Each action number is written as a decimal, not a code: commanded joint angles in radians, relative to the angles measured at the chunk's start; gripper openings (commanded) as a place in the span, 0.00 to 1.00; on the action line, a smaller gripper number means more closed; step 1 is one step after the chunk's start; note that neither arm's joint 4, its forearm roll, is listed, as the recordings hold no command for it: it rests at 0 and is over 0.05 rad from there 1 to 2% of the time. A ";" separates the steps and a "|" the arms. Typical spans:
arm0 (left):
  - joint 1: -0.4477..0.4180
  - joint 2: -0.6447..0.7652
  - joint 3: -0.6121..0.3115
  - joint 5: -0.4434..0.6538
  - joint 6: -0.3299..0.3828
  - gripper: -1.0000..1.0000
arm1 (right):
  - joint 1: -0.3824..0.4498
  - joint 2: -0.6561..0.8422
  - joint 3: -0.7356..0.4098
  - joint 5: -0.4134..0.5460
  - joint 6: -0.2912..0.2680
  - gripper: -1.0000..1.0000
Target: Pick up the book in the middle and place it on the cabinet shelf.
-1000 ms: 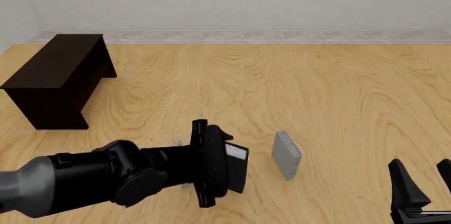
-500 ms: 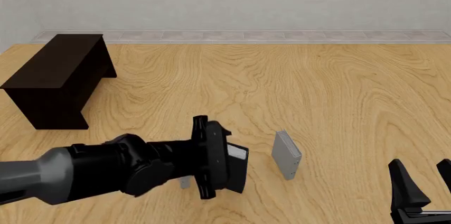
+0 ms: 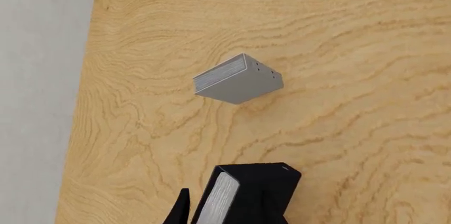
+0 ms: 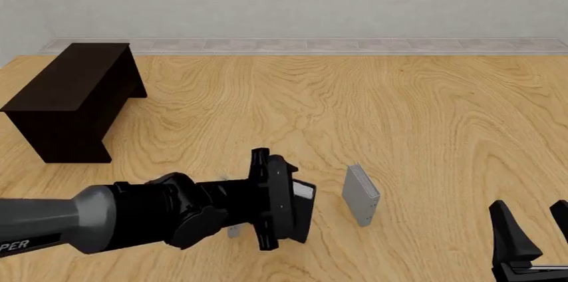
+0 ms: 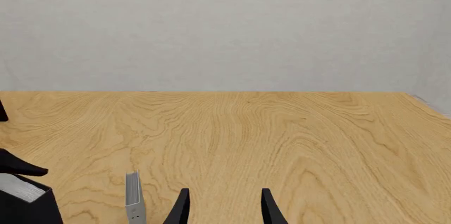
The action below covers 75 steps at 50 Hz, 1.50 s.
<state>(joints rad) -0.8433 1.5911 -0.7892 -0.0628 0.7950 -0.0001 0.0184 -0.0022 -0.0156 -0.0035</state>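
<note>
The thick black book with white page edges stands on the wooden table, and also shows in the left wrist view. My left gripper is open and straddles it. In the left wrist view one finger lies just beside the page edges with a thin gap; the other finger is in front of the cover, dark against dark. The dark cabinet shelf stands at the far left, well away from the book. My right gripper is open and empty at the near right, also seen in the right wrist view.
A small silver-grey book stands just right of the black book, seen too in both wrist views. A thin grey book is mostly hidden behind my left arm. A pale wall runs behind the table.
My left arm has pushed forward and to the right, bringing the gripper further around the black book. The book, the other books and the right arm have not moved.
</note>
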 commanded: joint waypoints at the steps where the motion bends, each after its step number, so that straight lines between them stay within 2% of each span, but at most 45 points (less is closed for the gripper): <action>1: 0.003 0.081 -0.003 -0.006 -0.011 1.00 | 0.000 0.000 0.000 0.000 0.000 1.00; 2: 0.006 0.088 -0.003 -0.012 -0.009 1.00 | 0.000 0.000 0.000 0.000 0.000 1.00; 3: 0.007 0.093 -0.004 -0.014 -0.008 0.00 | 0.000 0.000 0.000 0.000 0.000 1.00; 11: 0.000 0.077 -0.007 0.002 -0.013 0.00 | 0.000 0.000 0.000 0.000 0.000 1.00; 22: 0.011 -0.001 -0.022 0.070 0.020 0.00 | 0.000 -0.001 0.000 0.000 0.000 1.00; 57: 0.043 -0.146 -0.028 0.143 0.097 0.00 | 0.000 0.000 0.000 0.000 0.000 1.00; 75: 0.000 -0.244 -0.036 0.163 0.107 0.00 | 0.000 0.000 0.000 0.000 0.000 1.00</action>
<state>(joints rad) -0.8274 1.3965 -0.8086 0.0968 0.8801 -0.0002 0.0183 -0.0022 -0.0156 -0.0034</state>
